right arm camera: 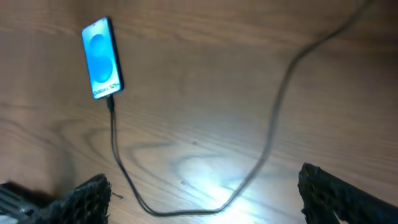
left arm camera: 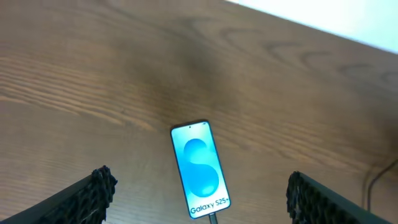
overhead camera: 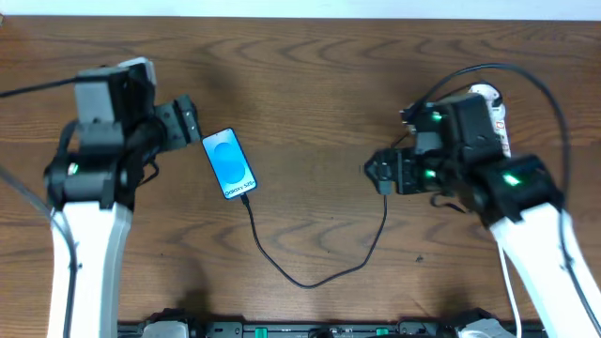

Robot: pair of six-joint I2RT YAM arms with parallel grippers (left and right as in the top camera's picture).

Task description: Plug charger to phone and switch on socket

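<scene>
The phone [overhead camera: 229,162] lies flat on the wooden table with its light blue screen up; it also shows in the left wrist view [left arm camera: 200,168] and the right wrist view [right arm camera: 101,57]. The thin black charger cable [overhead camera: 310,279] has its plug tip in the phone's bottom edge and loops right, up toward the right arm [right arm camera: 267,146]. The white socket strip [overhead camera: 496,111] lies at the far right, mostly hidden by the right arm. My left gripper [overhead camera: 184,122] is open and empty just left of the phone [left arm camera: 198,199]. My right gripper [overhead camera: 377,173] is open and empty above the cable [right arm camera: 202,193].
The wooden table [overhead camera: 310,84] fills the view. A pale wall edge [left arm camera: 348,25] runs along the far side. A black rail [overhead camera: 310,329] lies along the table's front edge.
</scene>
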